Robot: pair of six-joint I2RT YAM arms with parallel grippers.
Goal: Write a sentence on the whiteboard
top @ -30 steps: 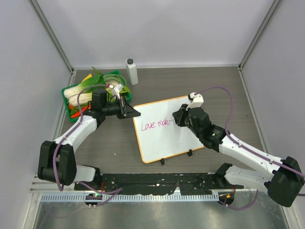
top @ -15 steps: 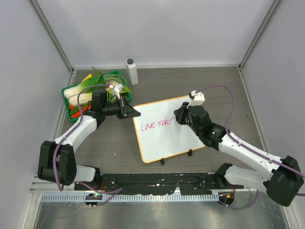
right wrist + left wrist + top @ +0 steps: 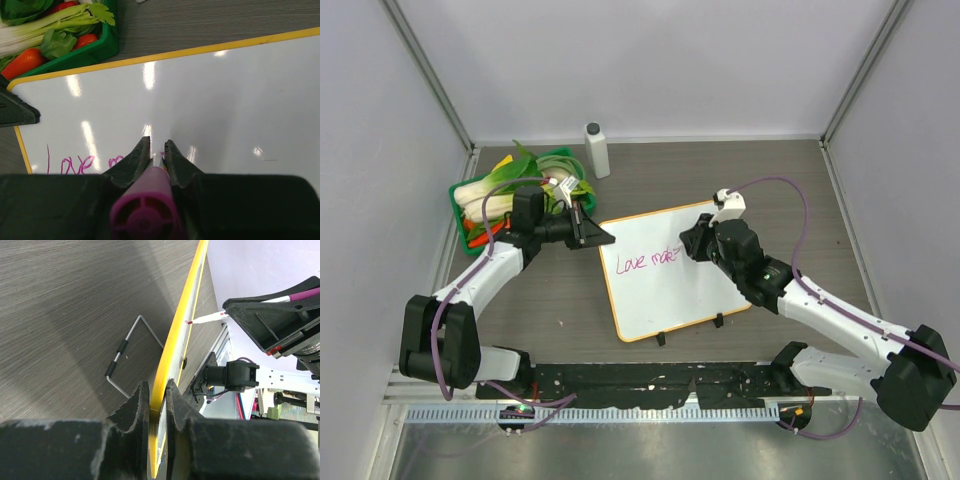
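Note:
The whiteboard lies in the middle of the table, with an orange frame and two black feet at its near edge. Magenta cursive on it reads "Love mak"; it also shows in the right wrist view. My left gripper is shut on the board's far left corner, its jaws clamping the yellow edge. My right gripper is shut on a magenta marker, its tip at the board just right of the writing. The marker tip shows in the left wrist view.
A green tray of vegetables stands at the back left, close behind the left gripper. A white bottle stands upright at the back. A wire stand props the board from underneath. Grey walls enclose the table.
The right gripper has shifted slightly left and back over the board with the marker. The writing looks the same. The left arm has not moved.

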